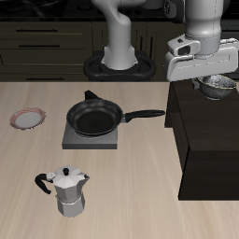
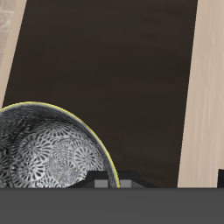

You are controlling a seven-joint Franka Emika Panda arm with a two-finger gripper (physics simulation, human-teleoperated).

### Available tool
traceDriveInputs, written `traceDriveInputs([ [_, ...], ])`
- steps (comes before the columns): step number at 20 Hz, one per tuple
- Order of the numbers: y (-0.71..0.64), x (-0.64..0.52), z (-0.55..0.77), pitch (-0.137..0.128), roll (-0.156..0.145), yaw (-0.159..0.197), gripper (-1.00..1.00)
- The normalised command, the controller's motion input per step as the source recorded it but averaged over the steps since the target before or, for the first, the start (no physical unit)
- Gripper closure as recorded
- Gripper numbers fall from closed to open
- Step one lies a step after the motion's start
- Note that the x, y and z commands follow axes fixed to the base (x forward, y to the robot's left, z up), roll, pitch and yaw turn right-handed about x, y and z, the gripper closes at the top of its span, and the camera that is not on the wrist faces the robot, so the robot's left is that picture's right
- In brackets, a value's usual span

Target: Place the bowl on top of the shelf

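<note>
The small silvery-grey bowl (image 1: 217, 87) with a mottled white inside hangs just over the flat top of the shelf (image 1: 201, 131), the large dark brown cabinet at the table's side. My gripper (image 1: 209, 79) is over the shelf's back part, shut on the bowl's rim. In the wrist view the bowl (image 2: 48, 156) fills the area beside my fingertips (image 2: 107, 181), with the shelf's dark top (image 2: 114, 70) spread beneath it. I cannot tell whether the bowl touches the shelf top.
A black frying pan (image 1: 96, 118) sits on a dark square board (image 1: 77, 140) mid-table, its handle pointing toward the shelf. A moka pot (image 1: 67, 191) stands near the front edge. A flat white plate with a reddish rim (image 1: 28, 119) lies at the left side.
</note>
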Motion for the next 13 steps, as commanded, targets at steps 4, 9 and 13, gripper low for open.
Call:
traceDriveInputs([
  [4,0.01,-0.07,-0.05,-0.002,0.03,0.03,-1.0],
  [9,-0.08,-0.05,-0.02,-0.018,0.005,0.024,-1.0],
  [13,-0.23,-0.15,0.21,-0.038,-0.022,-0.026,-1.0],
])
